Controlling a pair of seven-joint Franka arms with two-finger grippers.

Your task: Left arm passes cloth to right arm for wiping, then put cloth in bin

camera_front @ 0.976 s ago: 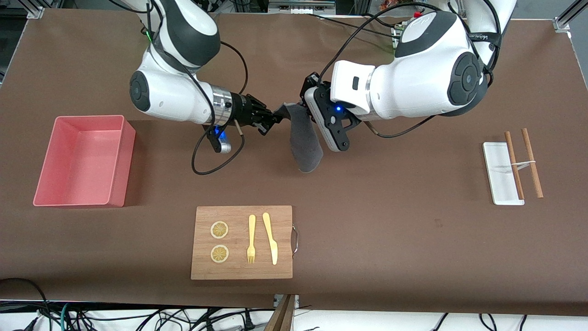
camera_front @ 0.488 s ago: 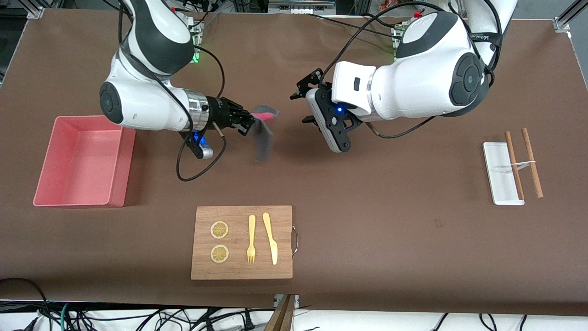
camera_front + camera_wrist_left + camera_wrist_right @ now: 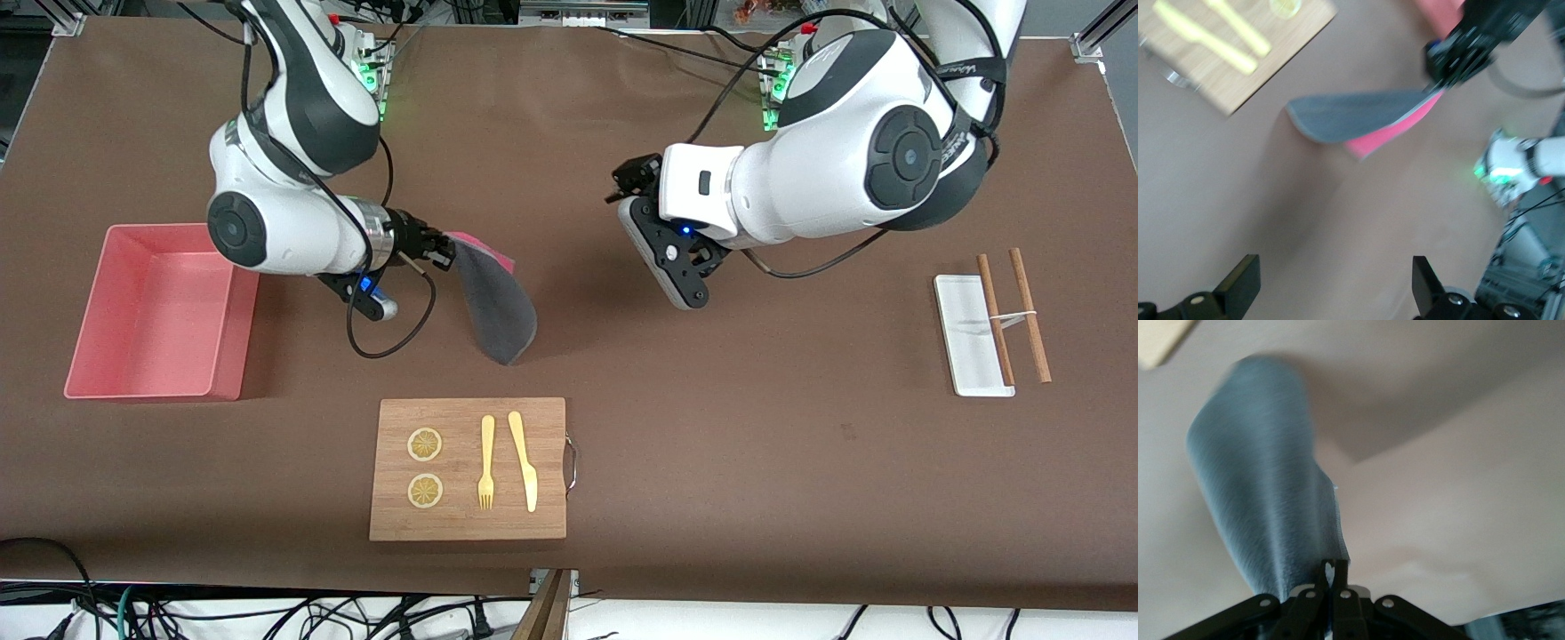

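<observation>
Cloth: dark grey with a pink underside, pinched by one corner in the right gripper and hanging free from it, clear of the bench, lower edge dangling over bare brown surface. Seen in the right wrist view as a grey sheet drooping away from the closed fingertips, which meet tight on its edge. Seen in the left wrist view as a grey flap with the pink face showing beneath, held out from the dark right gripper.

Right gripper: clamped on the cloth, up in the air over the bench between the bin and the left gripper. Bin pink, resting just beside the right arm's elbow, toward the right arm's end of the bench.

Left gripper: spread wide and holding nothing, both fingers well apart in its own wrist view, over bare bench, well apart from the cloth.

Cutting board: nearer the front camera than the hanging cloth, carrying two lemon slices, a yellow fork and a yellow knife.

White tray with two brown sticks across it, toward the left arm's end of the bench, well apart from both grippers.
</observation>
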